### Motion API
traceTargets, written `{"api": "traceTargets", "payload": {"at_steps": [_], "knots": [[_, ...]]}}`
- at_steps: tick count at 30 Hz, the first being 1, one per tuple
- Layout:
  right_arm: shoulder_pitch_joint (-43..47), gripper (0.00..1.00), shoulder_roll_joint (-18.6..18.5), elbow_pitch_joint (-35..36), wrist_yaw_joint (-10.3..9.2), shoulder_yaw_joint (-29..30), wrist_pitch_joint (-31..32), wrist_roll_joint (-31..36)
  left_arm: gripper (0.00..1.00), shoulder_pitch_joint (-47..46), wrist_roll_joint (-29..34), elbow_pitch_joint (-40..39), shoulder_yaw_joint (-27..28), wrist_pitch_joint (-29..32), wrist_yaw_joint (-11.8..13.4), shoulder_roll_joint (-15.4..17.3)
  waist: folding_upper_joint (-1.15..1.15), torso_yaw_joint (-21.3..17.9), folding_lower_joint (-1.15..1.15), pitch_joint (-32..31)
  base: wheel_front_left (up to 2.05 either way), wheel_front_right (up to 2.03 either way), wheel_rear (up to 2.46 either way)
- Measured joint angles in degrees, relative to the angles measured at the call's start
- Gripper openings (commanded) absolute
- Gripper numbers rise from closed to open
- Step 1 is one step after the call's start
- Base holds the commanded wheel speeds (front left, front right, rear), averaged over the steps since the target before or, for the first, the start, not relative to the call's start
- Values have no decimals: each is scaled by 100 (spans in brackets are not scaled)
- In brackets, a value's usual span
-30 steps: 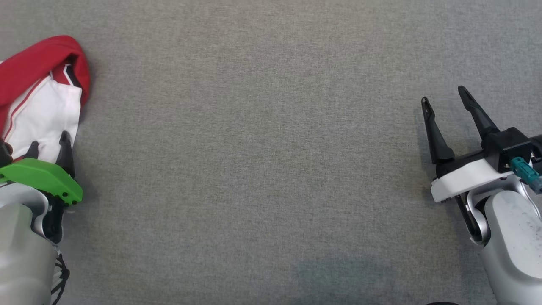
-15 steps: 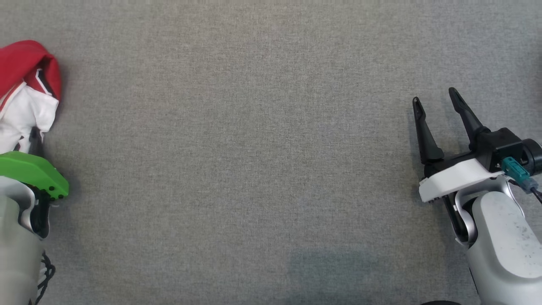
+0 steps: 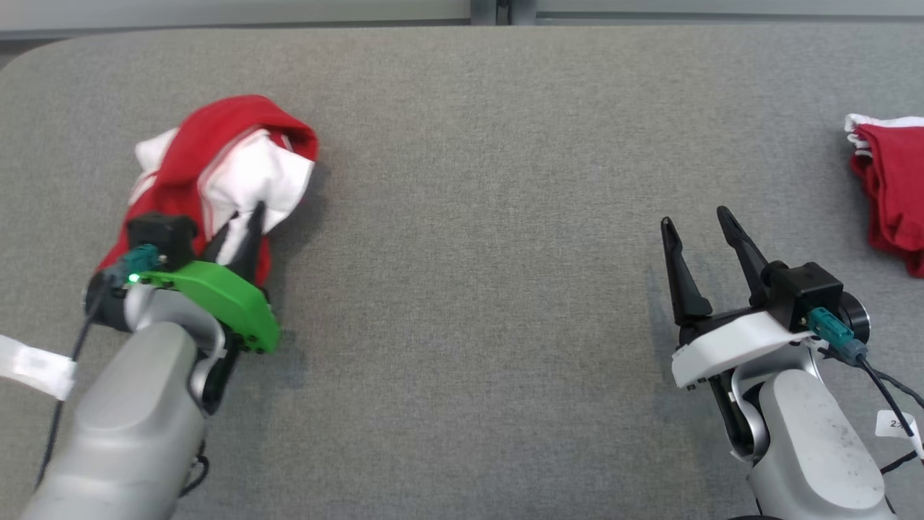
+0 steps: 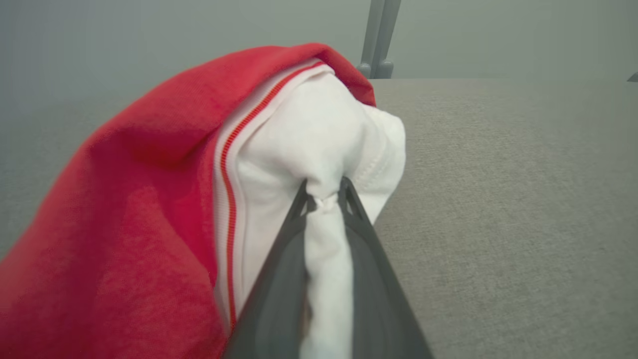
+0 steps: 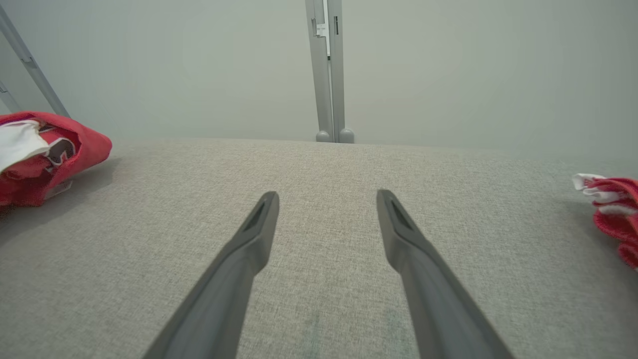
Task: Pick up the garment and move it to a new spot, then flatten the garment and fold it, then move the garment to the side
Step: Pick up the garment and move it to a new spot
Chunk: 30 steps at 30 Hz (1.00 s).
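- big change over the last second: the left gripper [image 3: 244,230] went from spread wide at the edge of the crumpled red and white jersey-knit garment [image 3: 216,137] to clamped tight on it. the left wrist view shows both dark fingers pinching a twisted fold of the white fabric right at the tips.
- the head camera has swung too. the far edge of the grey fabric-covered table [image 3: 476,180] is in the picture now and it wasn't before, so a lot of the apparent shift of the cloth is probably the camera and not the cloth.
- the garment sits toward the far left corner of the table, bunched in a hump with the red part draped over the white. can't tell if any of it is off the surface yet, most of it looks like it's resting there.
- the right gripper [image 3: 694,220] is the same as before: fingers spread, nothing between them, over bare table near the right side, well apart from the garment.
- there's also a second red and white bundle of cloth [image 3: 891,188] at the right edge, nothing touching it.
- my read: the grasp is made, so the carry toward the open middle is already under way. next would be letting go of it. it's a one-point pinch, so expect it to hang and drag.
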<state>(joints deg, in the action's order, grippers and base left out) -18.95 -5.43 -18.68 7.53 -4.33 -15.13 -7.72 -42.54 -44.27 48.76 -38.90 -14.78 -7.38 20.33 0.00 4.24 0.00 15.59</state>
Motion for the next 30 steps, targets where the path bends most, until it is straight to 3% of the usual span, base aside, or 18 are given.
{"api": "traceTargets", "payload": {"at_steps": [9,16,17,18,23,30], "knots": [[257,100,156,-74,0,54,0,-79,0,410,51,-1065,-1123,-25,-1,-791,0,-620,0,-424,0,0,0],[344,100,181,-129,0,22,0,-79,0,788,313,-981,-1163,-25,-1,-1079,0,-1056,0,-570,0,0,0],[344,100,189,-131,0,20,0,-79,22,864,321,-959,-1098,-25,-1,-1109,0,-1119,0,-589,0,0,0],[344,100,191,-134,0,25,0,-79,100,940,332,-959,-1022,-25,-1,-1118,0,-1177,0,-608,0,0,0],[382,100,199,-141,0,111,0,-75,100,1347,811,-936,-353,-34,-2,-1065,0,-1311,0,-733,0,0,0],[575,100,220,-154,0,116,0,-67,100,2254,1688,-1351,1056,-35,138,-1013,0,-1099,0,-953,0,0,0]]}}
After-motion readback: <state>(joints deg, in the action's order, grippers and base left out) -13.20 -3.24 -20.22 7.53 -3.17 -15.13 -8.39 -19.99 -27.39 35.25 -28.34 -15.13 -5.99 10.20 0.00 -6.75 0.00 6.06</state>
